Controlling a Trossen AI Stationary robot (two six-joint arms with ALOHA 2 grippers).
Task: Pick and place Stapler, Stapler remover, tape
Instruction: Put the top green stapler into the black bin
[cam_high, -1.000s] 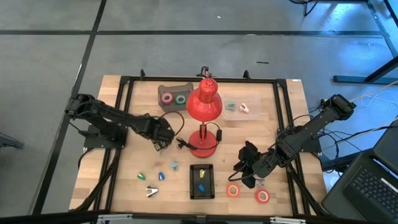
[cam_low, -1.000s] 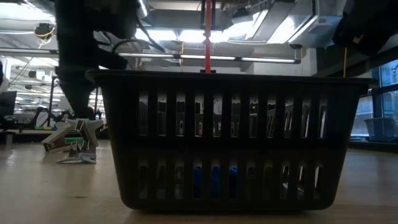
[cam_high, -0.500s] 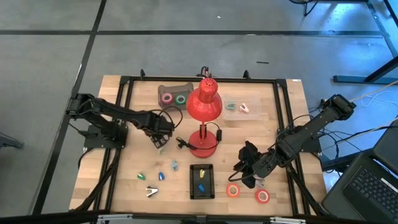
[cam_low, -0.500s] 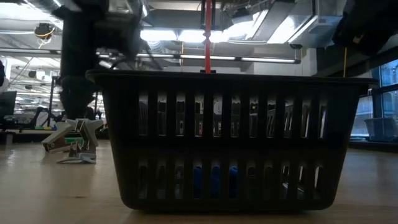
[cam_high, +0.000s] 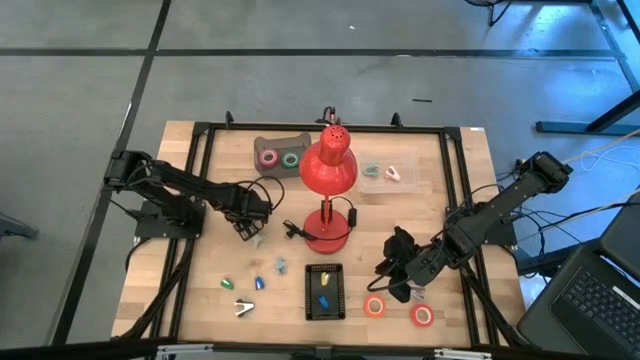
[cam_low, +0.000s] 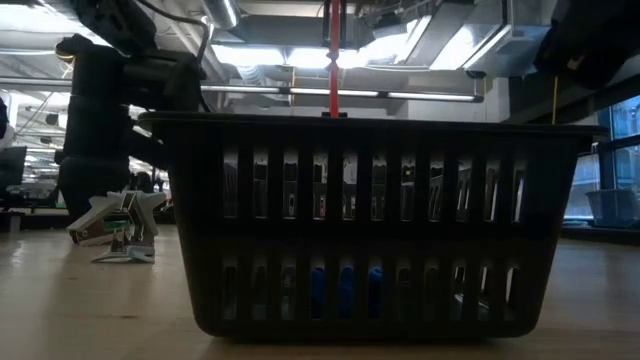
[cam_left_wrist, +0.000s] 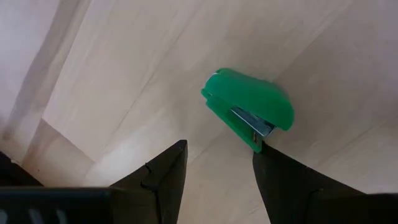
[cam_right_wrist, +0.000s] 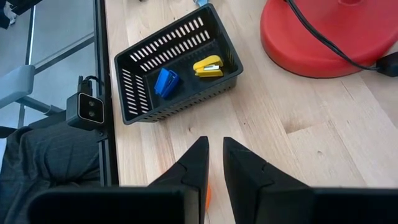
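Note:
A small green stapler (cam_left_wrist: 249, 107) lies flat on the wood. My left gripper (cam_left_wrist: 214, 167) (cam_high: 252, 222) hangs open just above it, pointing nearly straight down, left of the lamp. One fingertip (cam_left_wrist: 268, 163) overlaps the stapler's near end; whether they touch, I cannot tell. The silver stapler remover (cam_high: 243, 308) rests on the table near the front edge, also in the low view (cam_low: 115, 228). Orange tape (cam_high: 375, 306) and red tape (cam_high: 422, 316) lie flat at the front right. My right gripper (cam_right_wrist: 214, 160) hovers slightly open above them, aimed at the black basket (cam_right_wrist: 134, 109).
The black basket (cam_high: 323, 308) holds a blue stapler (cam_right_wrist: 166, 82) and a yellow one (cam_right_wrist: 208, 65). A red lamp (cam_high: 328, 170) and its cabled base (cam_high: 325, 232) stand mid-table. A grey tray (cam_high: 280, 146) at the back holds pink and green rolls. Small blue and green items (cam_high: 258, 283) lie front left.
My left gripper has sunk toward the table and drawn back a little toward the table's left edge, tipping steeper as it went. Its fingers have stayed open. My right arm has kept still.

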